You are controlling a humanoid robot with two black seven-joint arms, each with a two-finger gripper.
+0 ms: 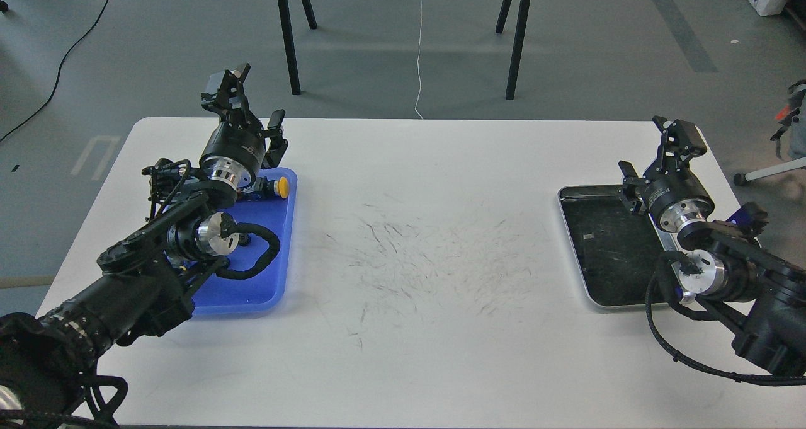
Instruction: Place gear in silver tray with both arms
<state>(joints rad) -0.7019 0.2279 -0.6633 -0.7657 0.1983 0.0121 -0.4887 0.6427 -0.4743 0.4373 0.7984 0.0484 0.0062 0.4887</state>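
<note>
The silver tray (606,252) lies at the right of the white table, its dark scratched bottom bare. My right gripper (655,153) is open and empty above the tray's far right corner. My left gripper (250,101) is open and empty, raised above the far end of a blue plastic tray (267,271). A small yellow round part (283,186) lies in the blue tray's far right corner, partly hidden by my left wrist. I cannot tell whether it is the gear. My left arm hides much of the blue tray.
The white table (415,328) has dark scratch marks across its middle. Black stand legs (286,38) rise from the floor beyond the far edge. A white cord (419,51) hangs down behind the table.
</note>
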